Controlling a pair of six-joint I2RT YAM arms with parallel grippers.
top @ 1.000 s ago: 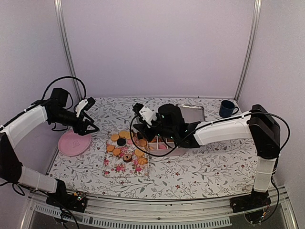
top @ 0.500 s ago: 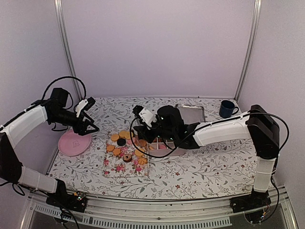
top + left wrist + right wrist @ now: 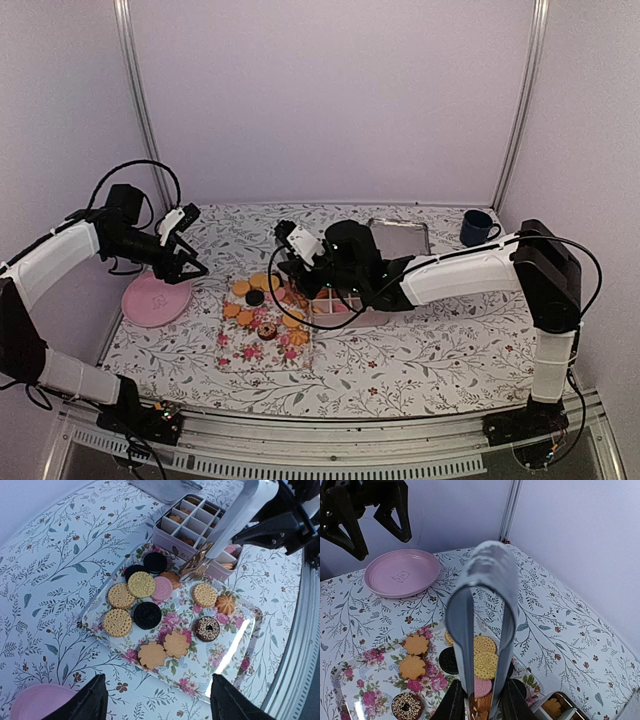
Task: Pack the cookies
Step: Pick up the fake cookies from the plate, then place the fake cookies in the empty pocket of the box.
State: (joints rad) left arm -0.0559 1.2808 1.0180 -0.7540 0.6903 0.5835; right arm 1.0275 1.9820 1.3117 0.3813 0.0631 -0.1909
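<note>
You're working over the table in its leaf-print cloth (image 3: 430,350), which is stretching out beneath both arms. Directly under your right gripper (image 3: 481,704) the rectangular rose-patterned tray (image 3: 235,645) is lying. The pink divided box (image 3: 165,536) is sitting just beside the tray, back toward that gripper's own arm. The round pink plate (image 3: 402,572) is resting below and slightly to one side of your left gripper (image 3: 185,262), which is hanging wide open with nothing in it.

Your right gripper is clamping the silver metal tongs (image 3: 487,580), and their tips are straddling one orange cookie (image 3: 192,570) at the tray's box-side edge. I can't tell whether it's lifted.

As I'm reading the progress, several compartments are holding cookies and others are showing bare. Over a dozen small round cookies (image 3: 141,584) are waiting below the tongs, so plenty is left to carry across.
</note>
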